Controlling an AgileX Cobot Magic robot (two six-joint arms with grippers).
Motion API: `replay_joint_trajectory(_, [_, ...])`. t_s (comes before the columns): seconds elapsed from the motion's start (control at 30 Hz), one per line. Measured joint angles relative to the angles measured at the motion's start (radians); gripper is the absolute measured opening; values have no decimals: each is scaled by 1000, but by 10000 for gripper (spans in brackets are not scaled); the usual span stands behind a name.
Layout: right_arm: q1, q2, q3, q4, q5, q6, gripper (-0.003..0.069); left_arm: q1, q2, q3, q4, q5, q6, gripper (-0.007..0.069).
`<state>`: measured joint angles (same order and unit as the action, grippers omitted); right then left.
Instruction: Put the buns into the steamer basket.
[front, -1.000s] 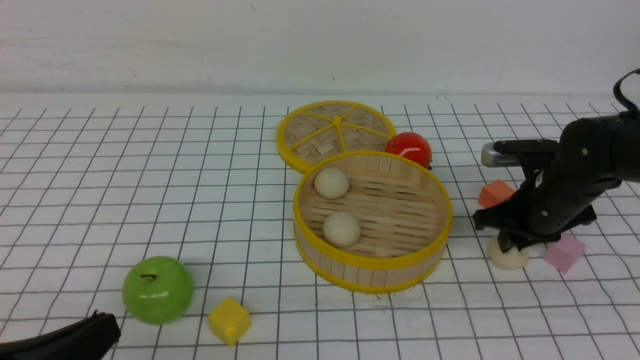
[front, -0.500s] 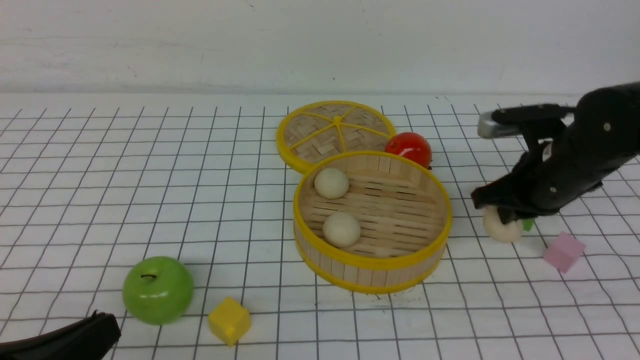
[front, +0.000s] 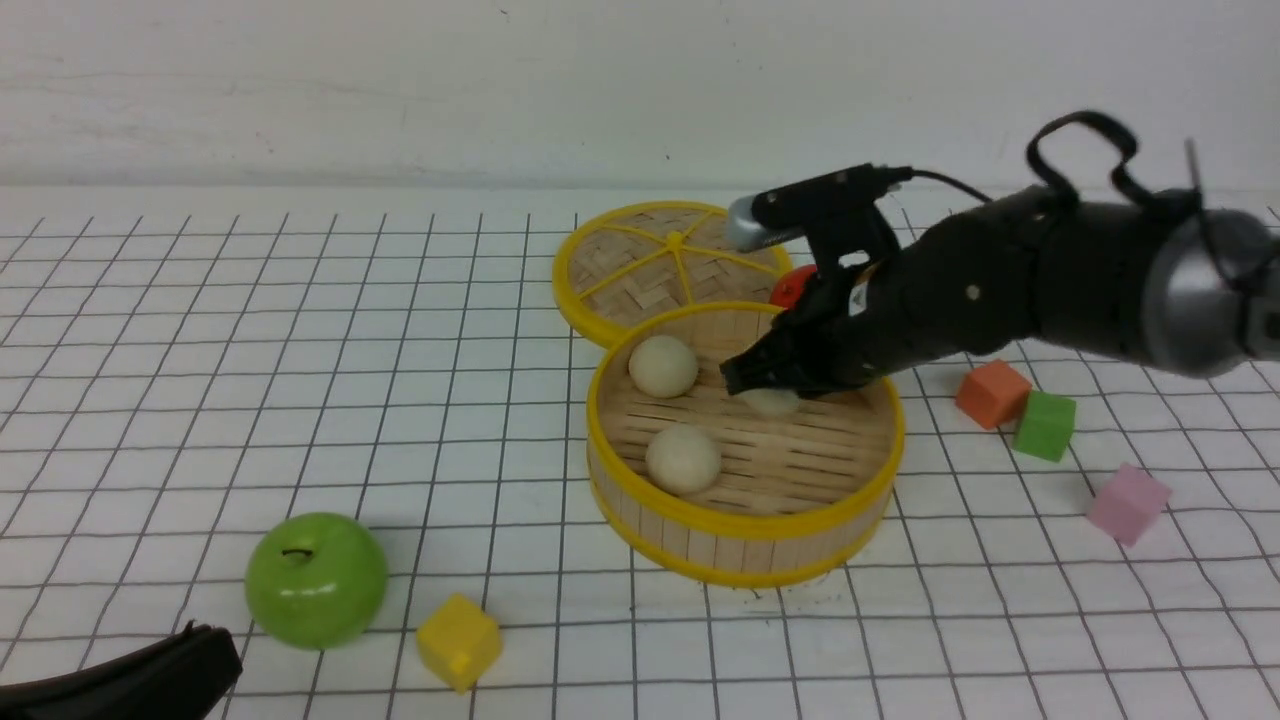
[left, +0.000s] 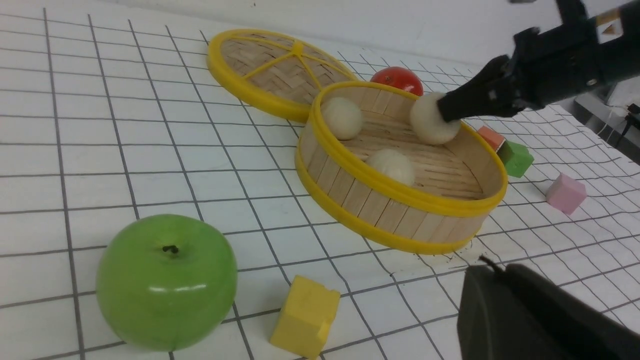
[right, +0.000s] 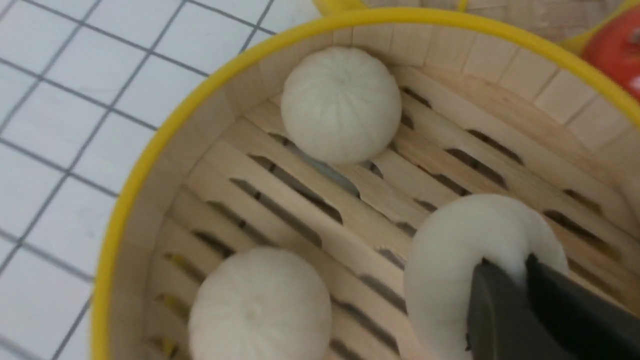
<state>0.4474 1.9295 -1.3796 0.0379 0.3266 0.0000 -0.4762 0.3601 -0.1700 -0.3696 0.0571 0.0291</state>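
The steamer basket (front: 745, 548) stands mid-table, with two buns on its slatted floor: one at the far left (front: 663, 366) and one nearer the front (front: 683, 459). My right gripper (front: 765, 385) is shut on the third bun (front: 772, 402) and holds it over the basket's far side, above the floor. That held bun also shows in the left wrist view (left: 431, 126) and the right wrist view (right: 465, 260), pinched between my dark fingers (right: 500, 310). My left gripper (left: 492, 272) rests shut and empty at the near left corner (front: 120, 680).
The flat woven lid (front: 670, 260) lies behind the basket, with a red tomato (front: 793, 285) partly hidden by my right arm. A green apple (front: 316, 578) and yellow cube (front: 458, 640) sit front left. Orange (front: 992, 392), green (front: 1045, 425) and pink (front: 1128, 503) cubes lie right.
My right gripper lifted the third bun off the table at the right and carried it left, over the basket's rim. The orange and green cubes are now uncovered.
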Motion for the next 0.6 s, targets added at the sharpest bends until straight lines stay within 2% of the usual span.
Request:
replay_joint_trajectory(0.1, [1, 36, 0, -2, -29, 0, 139, 0, 0, 0, 0, 0, 0, 27])
replay_joint_trajectory(0.17, [1, 51, 0, -3, -32, 0, 227, 0, 0, 0, 0, 0, 0, 31])
replay_joint_trajectory(0.2, [1, 51, 0, -3, -31, 0, 296, 0, 0, 0, 0, 0, 0, 33])
replay_joint_trajectory(0.37, [1, -39, 0, 8, 46, 15, 443, 0, 0, 1, 0, 0, 0, 39])
replay_joint_trajectory(0.43, [1, -136, -1, 12, 151, 16, 459, 0, 0, 1, 0, 0, 0, 38])
replay_joint_trajectory(0.53, [1, -256, -2, 9, 325, 20, 427, 0, 0, 1, 0, 0, 0, 39])
replay_joint_trajectory(0.6, [1, -374, 19, 5, 479, 37, 344, 0, 0, 1, 0, 0, 0, 39])
